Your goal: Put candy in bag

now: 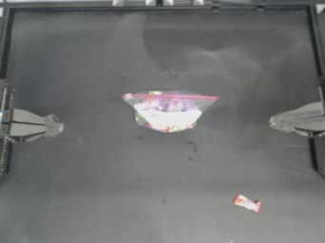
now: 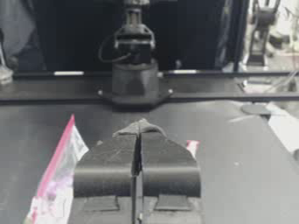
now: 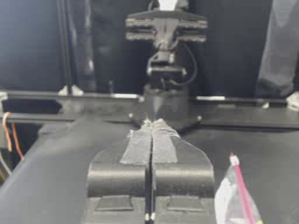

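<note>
Top view: tiny oblong candy in red-orange wrapper with whitish middle (image 1: 247, 203) lying flat on dark table (image 1: 95, 190), near the lower right, long axis slanting from upper left down to lower right. Well apart from it, at mid-table, clear plastic zip bag with pink-red strip (image 1: 169, 110), strip running left to right along its upper edge, colourful sweets inside. Nothing lying between candy and bag. Left gripper (image 1: 56, 126) parked at left edge, jaws pressed together, holding nothing. Right gripper (image 1: 274, 121) parked at right edge, likewise closed and empty.
</note>
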Controlling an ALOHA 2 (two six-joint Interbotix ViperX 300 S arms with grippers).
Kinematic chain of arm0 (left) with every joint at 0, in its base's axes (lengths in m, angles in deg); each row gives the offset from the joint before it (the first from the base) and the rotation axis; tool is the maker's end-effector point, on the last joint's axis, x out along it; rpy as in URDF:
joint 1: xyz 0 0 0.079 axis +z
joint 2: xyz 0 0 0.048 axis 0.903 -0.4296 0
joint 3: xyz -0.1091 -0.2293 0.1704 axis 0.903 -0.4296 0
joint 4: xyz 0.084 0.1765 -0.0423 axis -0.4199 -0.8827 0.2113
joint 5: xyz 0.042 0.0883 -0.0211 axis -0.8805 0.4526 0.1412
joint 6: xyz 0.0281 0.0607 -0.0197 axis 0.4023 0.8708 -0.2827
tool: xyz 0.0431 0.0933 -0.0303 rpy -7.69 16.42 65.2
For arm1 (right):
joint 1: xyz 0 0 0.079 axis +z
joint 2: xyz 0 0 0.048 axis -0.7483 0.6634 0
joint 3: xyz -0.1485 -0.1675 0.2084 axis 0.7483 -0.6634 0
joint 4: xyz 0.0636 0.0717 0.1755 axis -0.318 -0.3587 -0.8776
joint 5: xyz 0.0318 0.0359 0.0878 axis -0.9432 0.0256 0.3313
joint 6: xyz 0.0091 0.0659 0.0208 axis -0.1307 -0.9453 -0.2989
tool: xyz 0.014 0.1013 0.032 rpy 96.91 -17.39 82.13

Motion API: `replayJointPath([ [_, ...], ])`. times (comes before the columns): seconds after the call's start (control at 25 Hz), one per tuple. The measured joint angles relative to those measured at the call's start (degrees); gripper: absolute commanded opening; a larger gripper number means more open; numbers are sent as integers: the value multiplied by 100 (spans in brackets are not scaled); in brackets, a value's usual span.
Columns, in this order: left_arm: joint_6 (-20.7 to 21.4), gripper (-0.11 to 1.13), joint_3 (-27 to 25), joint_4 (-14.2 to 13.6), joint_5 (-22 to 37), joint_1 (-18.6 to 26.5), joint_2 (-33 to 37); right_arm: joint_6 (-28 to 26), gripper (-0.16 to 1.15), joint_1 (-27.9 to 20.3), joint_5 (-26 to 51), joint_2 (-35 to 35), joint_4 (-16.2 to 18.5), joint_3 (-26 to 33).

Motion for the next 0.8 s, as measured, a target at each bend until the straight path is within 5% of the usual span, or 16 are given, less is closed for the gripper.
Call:
replayJointPath([
  [0.36,141,12,-35,-26,0,0,0,44,12,0,-70,-9,18,-114],
  [0.48,149,40,-35,-26,9,26,0,62,24,-9,-70,0,35,-114],
  [0.68,149,100,-35,-26,158,26,0,79,67,-18,-79,-9,105,-114],
  [0.8,141,104,-9,-26,264,35,0,79,91,-26,-70,-9,176,-114],
])
